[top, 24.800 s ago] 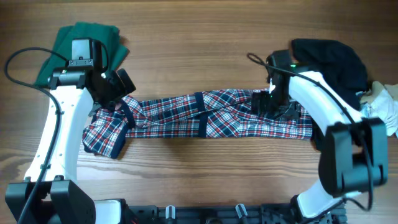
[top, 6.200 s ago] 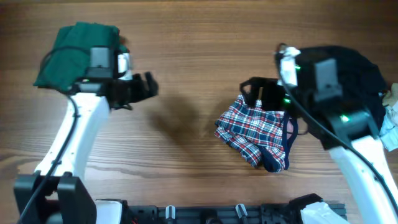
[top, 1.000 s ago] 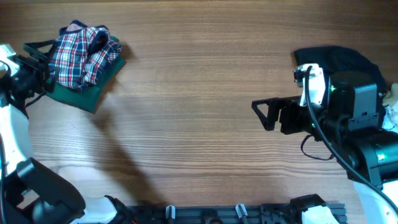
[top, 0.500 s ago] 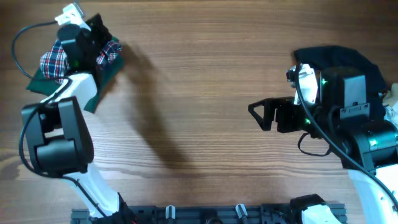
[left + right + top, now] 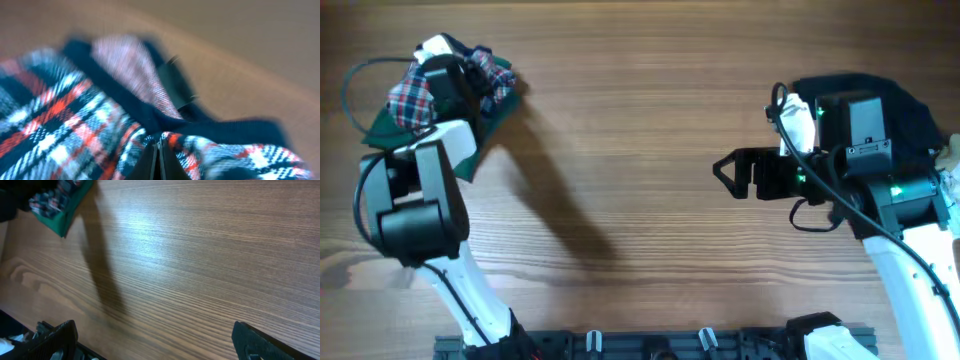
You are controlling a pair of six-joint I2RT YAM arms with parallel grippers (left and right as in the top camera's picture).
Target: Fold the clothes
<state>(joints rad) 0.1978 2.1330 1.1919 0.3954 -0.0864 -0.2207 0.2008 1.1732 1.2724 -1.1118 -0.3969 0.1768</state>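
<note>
My left hand (image 5: 158, 155) is pinched nearly closed, tips against the plaid shirt (image 5: 408, 100), which lies bundled on the dark green garment (image 5: 488, 112) at the desk's (image 5: 620, 110) far left. Through the blur I cannot tell whether cloth is caught. My right hand (image 5: 719, 175) gapes wide above bare wood, holding nothing.

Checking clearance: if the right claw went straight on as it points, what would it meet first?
The right claw faces bare table; the way looks free up to the left arm far across, though their heights are unclear.
</note>
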